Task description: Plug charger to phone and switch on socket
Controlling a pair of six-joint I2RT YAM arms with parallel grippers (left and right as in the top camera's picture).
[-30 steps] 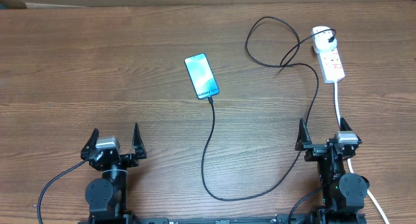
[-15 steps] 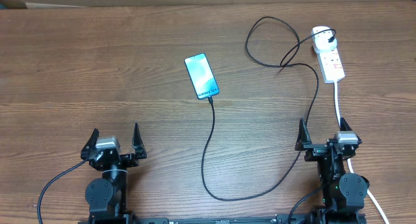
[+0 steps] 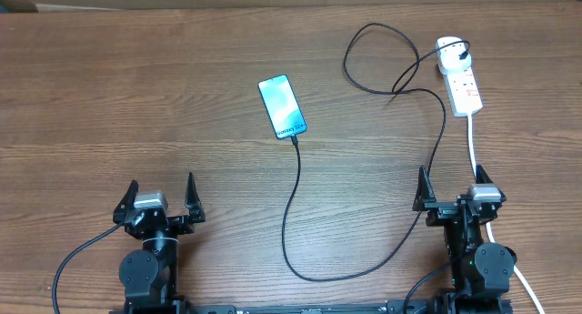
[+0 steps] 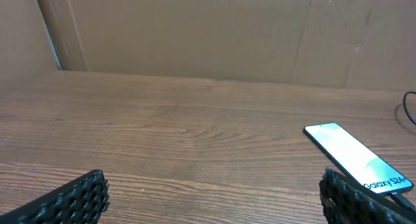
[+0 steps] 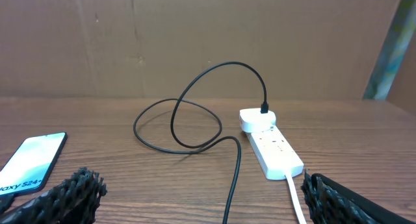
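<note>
**Nothing has moved: both arms parked, cable apparently in place, switch unconfirmed**

Across the last second the overhead view does not alter at all. The slim black-edged smartphone with the bright light-blue screen (image 3: 282, 107) lies at the same slant near the middle of the wooden table (image 3: 136, 77). The long thin black charger cable (image 3: 293, 205) keeps the same loops, and neither arm has shifted.

The left end effector (image 3: 162, 183) sits at the near edge of the table, spread wide and empty, well apart from the phone. The right end effector (image 3: 450, 173) is likewise spread wide and holds nothing. It rests near the thick white cord that runs back from the narrow white power strip with red switch markings (image 3: 459, 77).

The cable's small connector meets the phone's nearer short end and looks seated, though the join is too small to confirm. At the other end, the right wrist view shows the cable entering a white adapter on the far end of the strip.

The stillness suggests either that the task is finished or that there is a pause before the last step. The position of the strip's switch cannot be read from any view. The lit screen is no sure sign of charging. If the switch is unpressed, the right arm is the closer one to reach it.
</note>
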